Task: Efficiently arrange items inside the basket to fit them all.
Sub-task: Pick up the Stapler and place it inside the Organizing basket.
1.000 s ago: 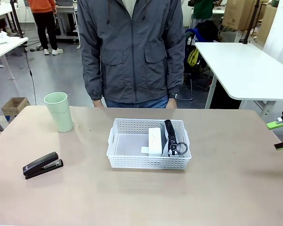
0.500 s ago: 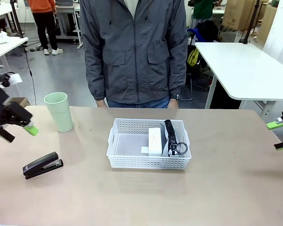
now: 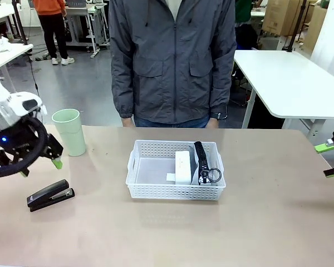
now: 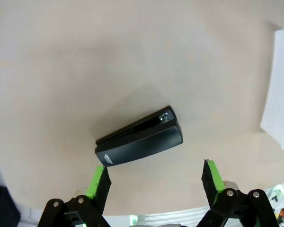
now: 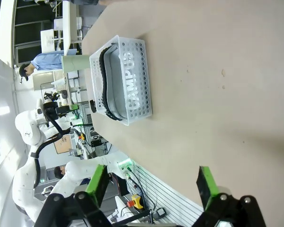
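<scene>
Nearest, close to the desk's (image 3: 156, 233) left edge and towards its front, a black stapler (image 3: 50, 194) lies flat on the bare top. Just above and behind it hovers the left gripper (image 3: 40, 167), its jaws spread wide and holding nothing. From the camera on that wrist, the stapler sits ahead of the green pads and a little towards the left one. Its long axis runs roughly from pad to pad, slightly tilted. The jaws would therefore probably close along its length rather than across its narrow body, so the wrist likely needs a turn before coming down. How high the jaws stand above the stapler is hard to judge.

Farther back, in the middle of the desk, sits the white basket (image 3: 172, 192). A white box (image 3: 182, 166) stands on edge inside it, with a grey zip pouch (image 3: 205, 164) against the right wall. The basket's left half is free.

At the desk's right edge, well apart from everything, the right gripper (image 3: 329, 160) waits with its jaws spread and empty. The left arm is much the nearer to the stapler.

Towards the far left corner, a pale green cup (image 3: 69, 132) stands upright. A person (image 3: 172, 61) stands at the far edge.
</scene>
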You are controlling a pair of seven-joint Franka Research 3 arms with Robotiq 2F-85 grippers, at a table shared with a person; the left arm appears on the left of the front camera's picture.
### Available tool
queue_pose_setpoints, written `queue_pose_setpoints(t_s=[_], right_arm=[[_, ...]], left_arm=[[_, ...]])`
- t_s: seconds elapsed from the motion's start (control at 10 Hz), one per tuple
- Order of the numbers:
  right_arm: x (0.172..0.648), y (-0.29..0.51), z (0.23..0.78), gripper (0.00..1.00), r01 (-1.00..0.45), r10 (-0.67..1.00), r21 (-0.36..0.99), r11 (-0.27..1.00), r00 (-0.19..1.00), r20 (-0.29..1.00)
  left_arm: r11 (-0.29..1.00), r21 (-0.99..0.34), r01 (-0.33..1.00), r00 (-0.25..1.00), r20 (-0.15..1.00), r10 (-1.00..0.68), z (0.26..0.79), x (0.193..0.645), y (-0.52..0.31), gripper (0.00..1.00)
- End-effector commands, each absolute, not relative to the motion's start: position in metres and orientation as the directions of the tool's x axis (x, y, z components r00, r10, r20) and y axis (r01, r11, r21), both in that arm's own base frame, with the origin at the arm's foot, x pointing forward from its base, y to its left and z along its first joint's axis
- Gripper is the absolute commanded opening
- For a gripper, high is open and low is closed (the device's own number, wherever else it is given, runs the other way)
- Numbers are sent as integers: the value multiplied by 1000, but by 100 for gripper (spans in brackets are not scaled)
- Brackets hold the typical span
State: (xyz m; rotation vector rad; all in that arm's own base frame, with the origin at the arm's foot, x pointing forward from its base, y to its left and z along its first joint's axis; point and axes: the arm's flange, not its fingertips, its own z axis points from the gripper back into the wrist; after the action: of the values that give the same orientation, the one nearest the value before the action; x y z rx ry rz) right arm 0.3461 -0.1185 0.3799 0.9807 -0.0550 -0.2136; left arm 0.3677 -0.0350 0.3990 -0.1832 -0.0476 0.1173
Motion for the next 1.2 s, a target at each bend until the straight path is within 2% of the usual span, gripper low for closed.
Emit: queue_pose_setpoints(t_s=[0.0,0.2,0.3,0.7,1.0,1.1], right_arm=[[345,-120,382,100,148,-201,834,531,979,-45],[345,-120,382,100,148,-201,834,531,979,-45],[345,-120,382,100,148,-201,834,531,979,-45],[345,-120,382,100,148,-201,834,531,979,-45],[345,-120,382,100,148,-201,834,531,979,-45],[345,-120,382,100,148,-201,834,531,979,-45]], left_arm=[[973,-192,-130,991,1,132,349,294,-32,100],[982,-169,-83,995,42,91,354,281,-35,100],[975,-181,-126,992,-5,127,385,367,-41,100],[977,-176,-118,993,-5,119,386,366,-43,100],[975,-140,172,983,95,-160,375,336,-50,100],[950,-61,307,946,129,-298,369,321,-54,100]])
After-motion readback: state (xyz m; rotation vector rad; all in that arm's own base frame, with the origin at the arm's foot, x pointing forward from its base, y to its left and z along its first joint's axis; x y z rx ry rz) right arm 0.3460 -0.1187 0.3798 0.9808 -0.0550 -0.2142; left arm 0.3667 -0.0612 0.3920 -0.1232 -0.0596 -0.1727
